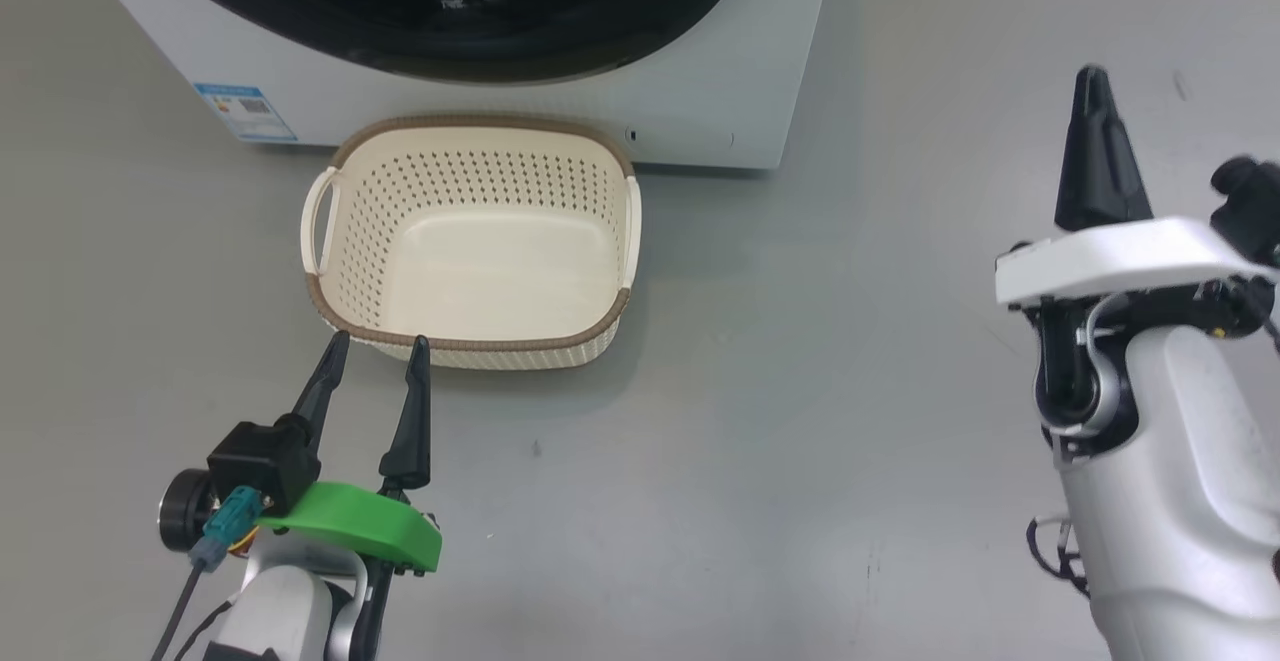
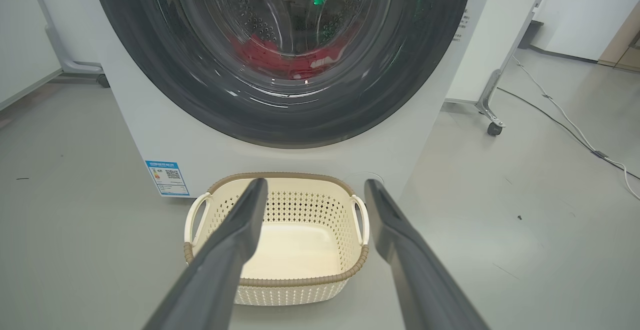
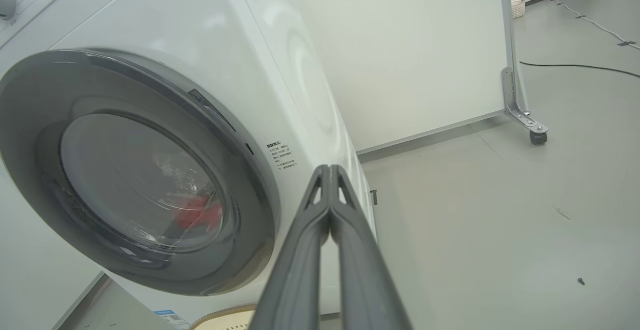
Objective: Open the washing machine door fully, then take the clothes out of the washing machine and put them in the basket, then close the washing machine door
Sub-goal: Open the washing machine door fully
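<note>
I find washing machine door (image 2: 280, 15) closed, clothes (image 2: 265, 53) inside, basket (image 1: 470, 124) unfilled at door's 6 o'clock. Left gripper (image 1: 379, 339) spread, right gripper (image 3: 329, 167) clenched, nothing held. All steps pending.

My left gripper (image 1: 380, 339): dark tapered fingers (image 1: 408, 421), green guard (image 1: 350, 526), teal plug (image 1: 225, 523).
My right forearm (image 1: 1180, 501): white shell, black wrist joint (image 1: 1050, 366).

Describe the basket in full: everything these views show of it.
The basket is a small cream plastic tub, rounded-rectangular, with perforated walls, a smooth bottom, a brown woven-look rim and a loop handle at each short end. It is empty and stands upright on the grey floor, directly in front of the washing machine. Whether its back rim touches the machine cannot be told.
</note>
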You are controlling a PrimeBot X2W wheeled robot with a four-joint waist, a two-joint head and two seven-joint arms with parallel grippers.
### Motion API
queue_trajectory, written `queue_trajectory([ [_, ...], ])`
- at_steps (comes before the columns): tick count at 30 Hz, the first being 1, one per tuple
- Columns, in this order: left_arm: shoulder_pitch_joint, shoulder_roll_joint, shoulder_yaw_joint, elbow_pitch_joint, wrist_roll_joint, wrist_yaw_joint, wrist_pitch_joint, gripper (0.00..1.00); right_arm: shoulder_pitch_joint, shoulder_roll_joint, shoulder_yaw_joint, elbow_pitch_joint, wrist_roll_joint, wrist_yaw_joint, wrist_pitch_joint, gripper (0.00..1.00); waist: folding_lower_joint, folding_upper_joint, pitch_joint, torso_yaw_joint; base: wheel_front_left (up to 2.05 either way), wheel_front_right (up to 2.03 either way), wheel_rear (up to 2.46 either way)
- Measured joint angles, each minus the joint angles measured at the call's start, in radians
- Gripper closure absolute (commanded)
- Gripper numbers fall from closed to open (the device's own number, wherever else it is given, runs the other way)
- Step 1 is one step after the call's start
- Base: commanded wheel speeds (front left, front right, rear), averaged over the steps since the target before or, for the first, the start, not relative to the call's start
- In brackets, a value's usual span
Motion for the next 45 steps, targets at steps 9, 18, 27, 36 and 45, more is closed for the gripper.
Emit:
queue_trajectory([
  [9, -0.074, -0.003, -0.019, -0.017, -0.003, -0.015, 0.0, 0.0, -0.236, -0.023, -0.036, -0.027, 0.049, 0.0, 0.093, 1.0, 0.0, 0.0, 0.122, 0.046, 0.0, 0.0, 0.0],
  [18, -0.131, -0.007, -0.033, -0.048, -0.053, -0.027, 0.0, 0.0, -0.424, -0.022, -0.091, -0.004, 0.165, -0.01, 0.192, 1.0, 0.0001, 0.0, 0.237, 0.092, 0.0, 0.0, 0.0],
  [27, -0.165, -0.01, -0.06, -0.044, -0.068, -0.035, 0.0, 0.0, -0.559, -0.021, -0.13, 0.062, 0.29, -0.022, 0.276, 1.0, 0.0001, 0.0, 0.31, 0.136, 0.0, 0.0, 0.0],
  [36, -0.186, -0.014, -0.087, -0.041, -0.105, -0.035, 0.0, 0.0, -0.722, -0.021, -0.138, 0.137, 0.414, -0.074, 0.411, 1.0, 0.0, 0.0, 0.367, 0.187, 0.0, 0.0, 0.0],
  [45, -0.211, -0.016, -0.1, -0.035, -0.126, -0.035, 0.0, 0.0, -0.826, -0.022, -0.139, 0.205, 0.47, -0.092, 0.486, 1.0, 0.0001, 0.0, 0.403, 0.232, 0.0, 0.0, 0.0],
])
